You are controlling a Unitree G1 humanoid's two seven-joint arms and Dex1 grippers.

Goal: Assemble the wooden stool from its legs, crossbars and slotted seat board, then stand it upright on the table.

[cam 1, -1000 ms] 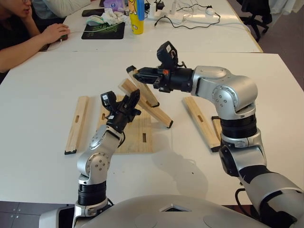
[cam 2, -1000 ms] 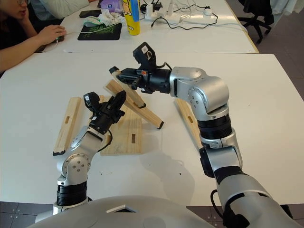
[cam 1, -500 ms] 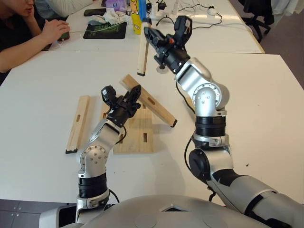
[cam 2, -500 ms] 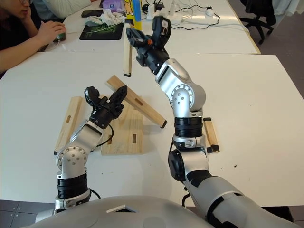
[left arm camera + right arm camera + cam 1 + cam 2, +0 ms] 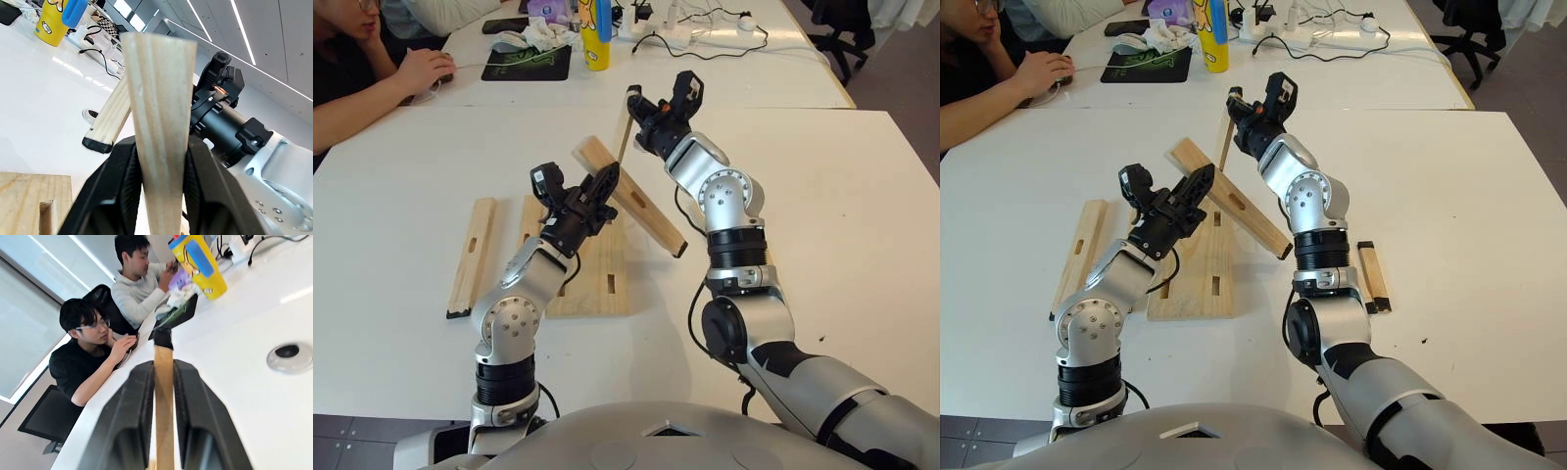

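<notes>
My left gripper is shut on a long wooden leg near its upper end and holds it slanted over the slotted seat board, which lies flat on the table. In the left wrist view its fingers clamp the leg. My right gripper is raised behind that leg and shut on a thin wooden crossbar, which hangs down towards the leg's top end. The right wrist view has the crossbar squeezed between both fingers. Another leg lies to the left of the board.
A short crossbar with dark ends lies on the table right of my right arm. On the desk behind are a yellow bottle, a dark mouse mat and cables. A person's hand rests at the far left.
My right arm has brought its crossbar across to the leg's top end. My left gripper has lifted its leg slightly and shifted right.
</notes>
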